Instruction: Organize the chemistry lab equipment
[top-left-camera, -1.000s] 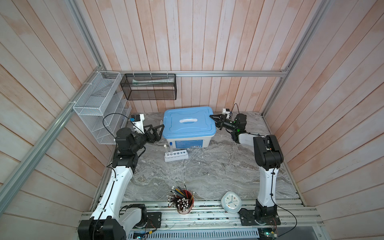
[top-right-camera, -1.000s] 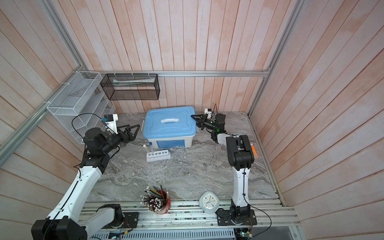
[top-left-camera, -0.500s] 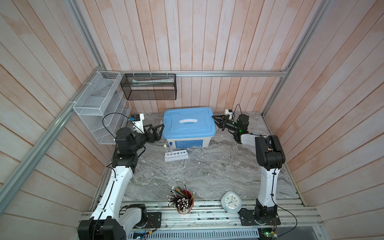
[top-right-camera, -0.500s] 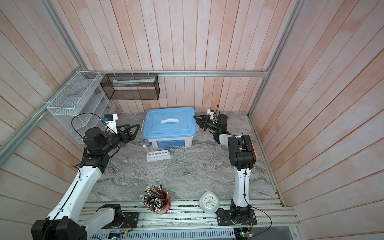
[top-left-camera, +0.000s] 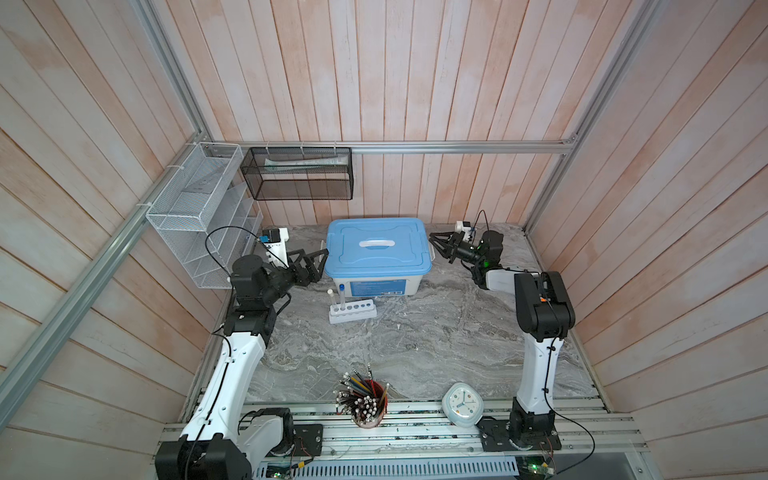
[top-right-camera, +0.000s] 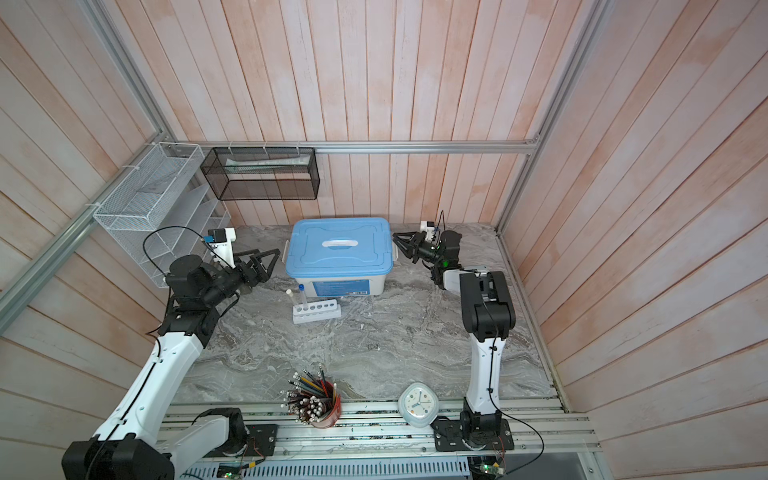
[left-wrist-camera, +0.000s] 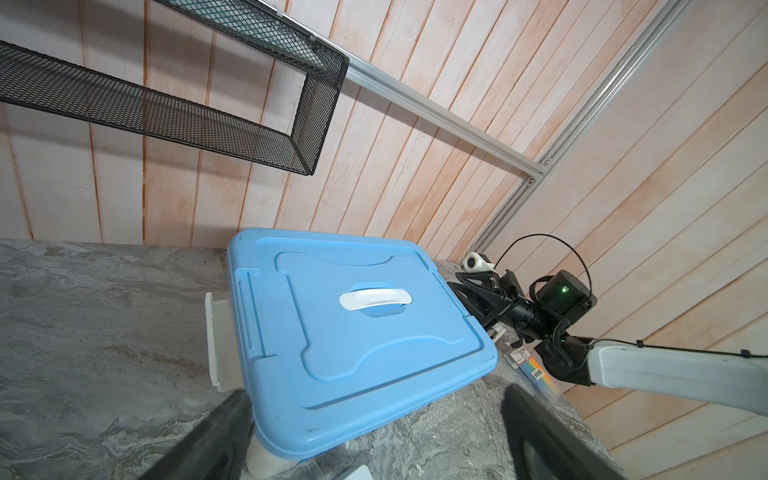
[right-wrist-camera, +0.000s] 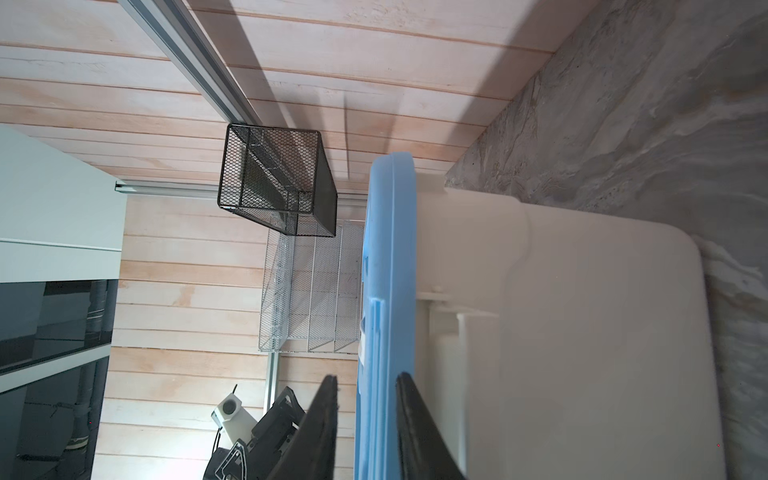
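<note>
The white six-hole rack (top-left-camera: 353, 311) (top-right-camera: 318, 311) stands on the marble table in front of a white box with a blue lid (top-left-camera: 353, 257) (left-wrist-camera: 332, 332) (right-wrist-camera: 388, 249). At the rack's left end stand a white-capped tube (top-left-camera: 331, 297) and a blue-capped tube (top-left-camera: 341, 291). My left gripper (top-left-camera: 320, 262) (top-right-camera: 270, 264) (left-wrist-camera: 374, 432) is wide open at the lid's left front corner, holding nothing. My right gripper (top-left-camera: 436, 247) (top-right-camera: 399, 247) (right-wrist-camera: 365, 378) is narrowly open and just to the right of the lid's right rim. A gap shows between its fingers and the rim.
A red cup of pencils (top-left-camera: 365, 401) and a white clock (top-left-camera: 462, 404) stand at the table's front edge. A white wire shelf (top-left-camera: 199, 216) hangs on the left wall. A black mesh basket (top-left-camera: 299, 178) hangs on the back wall.
My right gripper has drawn a little to the right along the box's right side. The left arm, the box and the rack have stayed where they were.
</note>
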